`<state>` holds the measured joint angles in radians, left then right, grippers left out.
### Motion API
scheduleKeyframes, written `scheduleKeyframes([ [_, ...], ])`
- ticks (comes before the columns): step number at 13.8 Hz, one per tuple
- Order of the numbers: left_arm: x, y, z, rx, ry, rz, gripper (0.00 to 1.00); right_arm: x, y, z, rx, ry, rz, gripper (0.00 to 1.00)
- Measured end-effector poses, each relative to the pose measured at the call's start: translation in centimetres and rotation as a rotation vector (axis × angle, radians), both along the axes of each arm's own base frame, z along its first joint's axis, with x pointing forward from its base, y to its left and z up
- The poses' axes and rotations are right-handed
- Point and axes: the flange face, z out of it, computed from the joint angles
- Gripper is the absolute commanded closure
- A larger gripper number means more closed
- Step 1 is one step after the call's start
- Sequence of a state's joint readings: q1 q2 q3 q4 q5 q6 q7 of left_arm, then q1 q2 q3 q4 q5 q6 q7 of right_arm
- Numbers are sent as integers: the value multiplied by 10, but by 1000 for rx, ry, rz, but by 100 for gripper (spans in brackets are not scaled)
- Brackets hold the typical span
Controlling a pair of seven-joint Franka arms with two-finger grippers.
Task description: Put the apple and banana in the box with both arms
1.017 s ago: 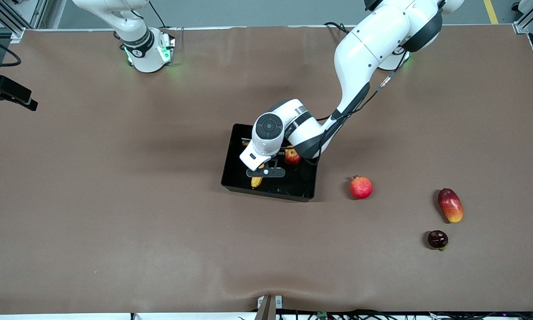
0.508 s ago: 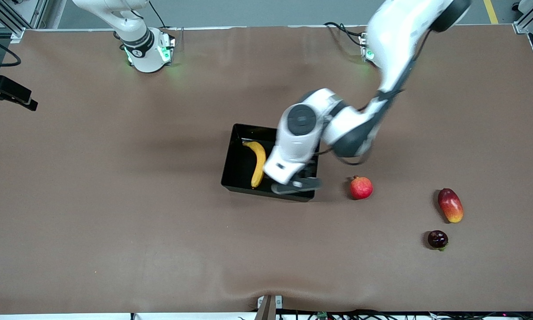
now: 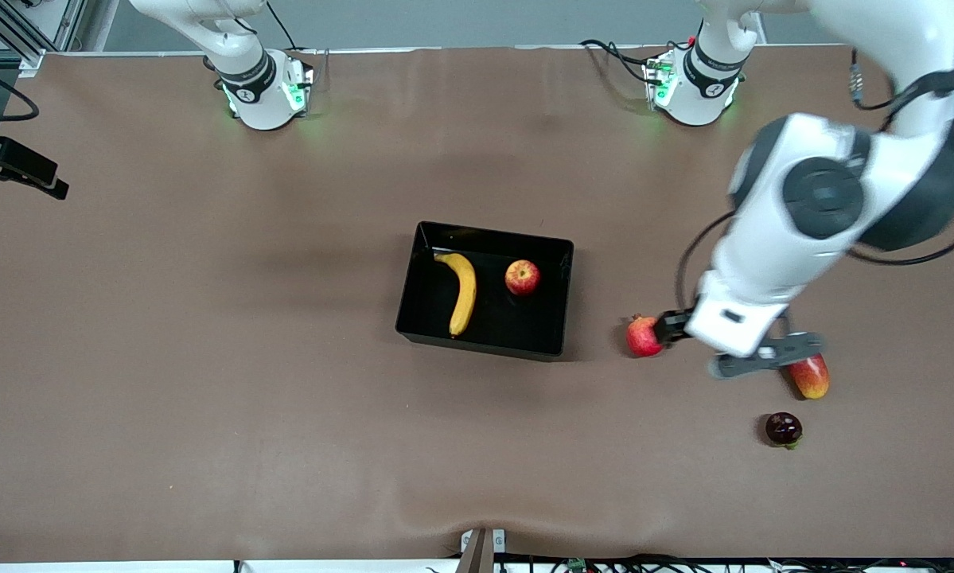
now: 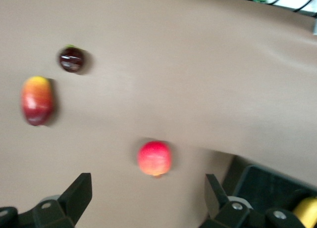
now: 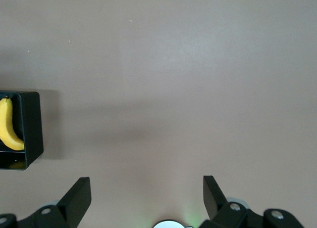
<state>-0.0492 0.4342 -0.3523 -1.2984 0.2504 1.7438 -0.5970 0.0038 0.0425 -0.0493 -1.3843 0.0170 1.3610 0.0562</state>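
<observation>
The black box (image 3: 516, 322) sits mid-table. The yellow banana (image 3: 462, 290) lies in it toward the right arm's end. The apple (image 3: 522, 277) lies beside it in the box. My left gripper (image 3: 765, 362) is open and empty, up over the table between a red crowned fruit and a mango. Its wrist view shows the open gripper (image 4: 147, 188) empty, with the box corner (image 4: 267, 181) and the banana's tip (image 4: 307, 210) at the edge. My right gripper (image 5: 146, 188) is open and empty over bare table, at the left edge of the front view. Its view shows the box wall (image 5: 30, 124) and the banana (image 5: 7, 129).
A red round fruit with a crown tip (image 3: 644, 336) lies beside the box toward the left arm's end, also in the left wrist view (image 4: 154, 158). A mango (image 3: 812, 377) lies partly under the left gripper. A dark round fruit (image 3: 783, 428) lies nearer the camera.
My left arm has come up out of the box and swung toward its own end of the table. The banana stays in the box beside the apple. The right arm has not moved.
</observation>
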Motion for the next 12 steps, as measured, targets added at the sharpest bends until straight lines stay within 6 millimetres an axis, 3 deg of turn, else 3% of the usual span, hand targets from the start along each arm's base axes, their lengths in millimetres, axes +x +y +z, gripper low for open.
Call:
scheduleKeyframes([
  [2, -9, 27, 16, 20, 57, -26, 0, 0, 0, 0, 0, 0, 0, 0],
  [4, -19, 42, 33, 36, 82, -24, 0, 0, 0, 0, 0, 0, 0, 0],
  [9, -51, 71, 84, 0, 122, -54, 0, 0, 0, 0, 0, 0, 0, 0],
  [12, -71, 76, 109, 12, 124, -76, 0, 0, 0, 0, 0, 0, 0, 0],
])
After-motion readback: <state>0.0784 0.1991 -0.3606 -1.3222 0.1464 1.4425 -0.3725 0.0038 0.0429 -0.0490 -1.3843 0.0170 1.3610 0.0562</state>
